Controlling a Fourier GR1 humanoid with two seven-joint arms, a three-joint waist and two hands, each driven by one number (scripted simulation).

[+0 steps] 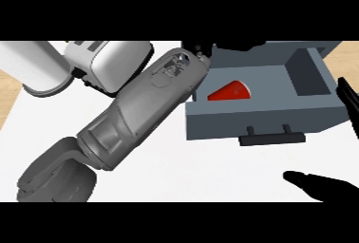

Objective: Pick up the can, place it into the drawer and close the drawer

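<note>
The red can (pixel 230 91) lay inside the boxy grey drawer (pixel 259 126), just beside the left hand (pixel 198 49); whether its fingers were apart or together could not be told.

We see L forearm (pixel 140 114) reaching over open grey drawer (pixel 308 121); red can (pixel 230 91) lies inside; R hand (pixel 329 187) w/ fingers extended, low right.

Drawer (pixel 259 121): open, on the counter (pixel 175 161), right of centre.
Can (pixel 231 91): inside the drawer, at its left.
Appliance (pixel 105 61): far left, behind.
Left forearm (pixel 140 111): lies diagonally between appliance and drawer.
Right robot hand (pixel 329 187): near right, before the drawer.
</note>
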